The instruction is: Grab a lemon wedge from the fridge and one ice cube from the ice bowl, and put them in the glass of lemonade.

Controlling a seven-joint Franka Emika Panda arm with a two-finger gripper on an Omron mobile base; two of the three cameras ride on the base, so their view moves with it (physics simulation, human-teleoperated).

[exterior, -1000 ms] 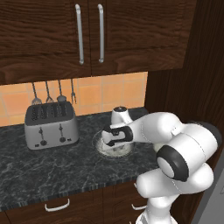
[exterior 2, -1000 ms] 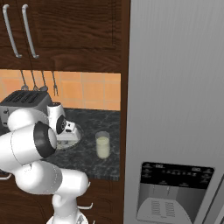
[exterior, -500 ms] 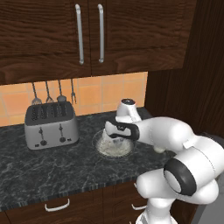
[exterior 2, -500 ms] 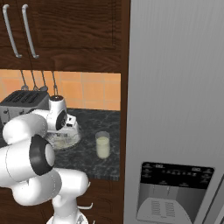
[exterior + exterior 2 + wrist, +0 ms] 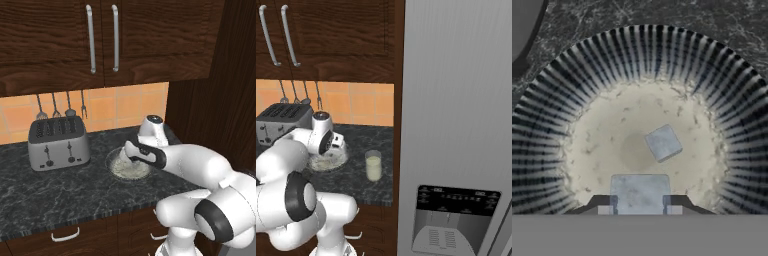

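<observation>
The ice bowl (image 5: 647, 50), shallow, ribbed and speckled, lies straight below my hand on the dark counter. My gripper (image 5: 639, 202) is shut on one ice cube (image 5: 639, 190), held above the bowl's floor. A second ice cube (image 5: 663, 142) lies loose near the bowl's middle. From the base views, the gripper (image 5: 125, 160) points down into the ice bowl (image 5: 112, 167). The glass of lemonade (image 5: 373, 166) stands just right of the ice bowl (image 5: 331, 162), near the grey fridge (image 5: 456, 100), whose door is closed. The lemon wedge is out of view.
A silver toaster (image 5: 57, 142) stands left of the bowl, with utensils (image 5: 60, 107) hanging on the tiled wall behind it. Dark wooden cabinets (image 5: 100, 40) hang overhead. The fridge's dispenser recess (image 5: 456, 220) sits low on its door. A dark side panel (image 5: 215, 90) closes the counter's right end.
My hand has shifted slightly to the right over the bowl, and the elbow has swung down and toward the cameras. The jaws stay closed on the ice cube.
</observation>
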